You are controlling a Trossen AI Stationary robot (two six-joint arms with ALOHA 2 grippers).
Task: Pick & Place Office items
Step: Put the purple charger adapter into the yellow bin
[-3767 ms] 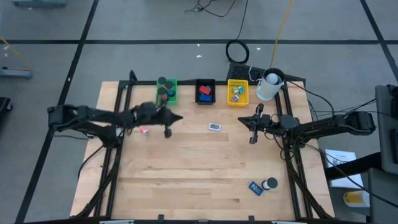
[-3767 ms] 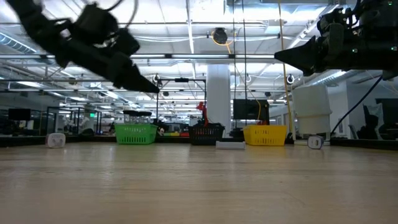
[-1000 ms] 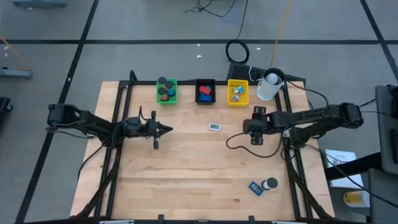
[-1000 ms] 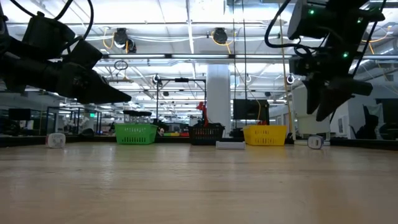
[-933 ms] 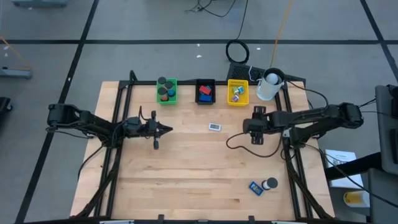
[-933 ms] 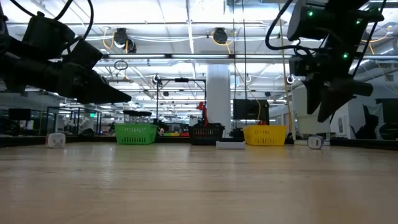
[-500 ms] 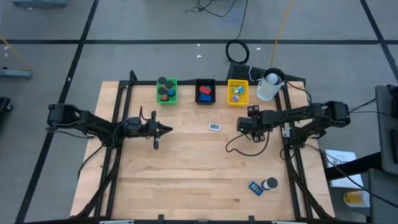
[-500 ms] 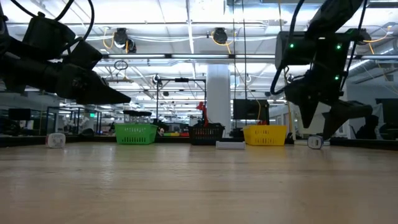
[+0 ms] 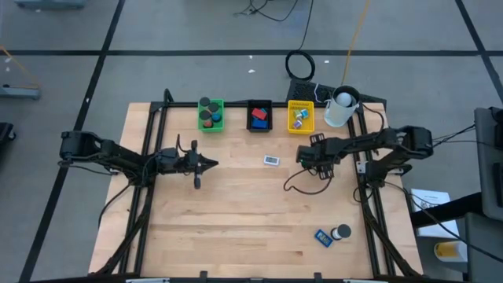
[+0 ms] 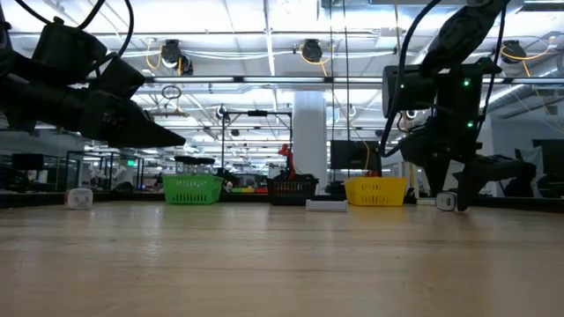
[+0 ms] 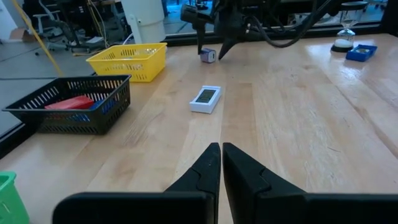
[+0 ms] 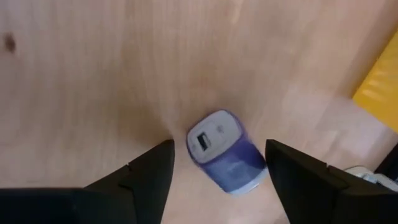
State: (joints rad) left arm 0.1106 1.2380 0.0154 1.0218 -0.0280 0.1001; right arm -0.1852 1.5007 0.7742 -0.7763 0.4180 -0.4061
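Now purple charger (image 12: pixel 225 150) lies flat, port end toward open right claw (image 12: pixel 214 163).

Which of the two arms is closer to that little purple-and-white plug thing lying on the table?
The right one. Its end effector hangs open directly over the purple-and-white plug, fingers on either side. The left end effector waits shut, far across the table.

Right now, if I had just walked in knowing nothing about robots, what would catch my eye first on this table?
Probably the right gripper, open and poised straddling a small purple-white charger lying on the wood near the yellow tray. Then the row of three trays along the table's far edge: green tray, black tray and yellow one, each already holding small items. The left gripper waits shut above the table's left side.
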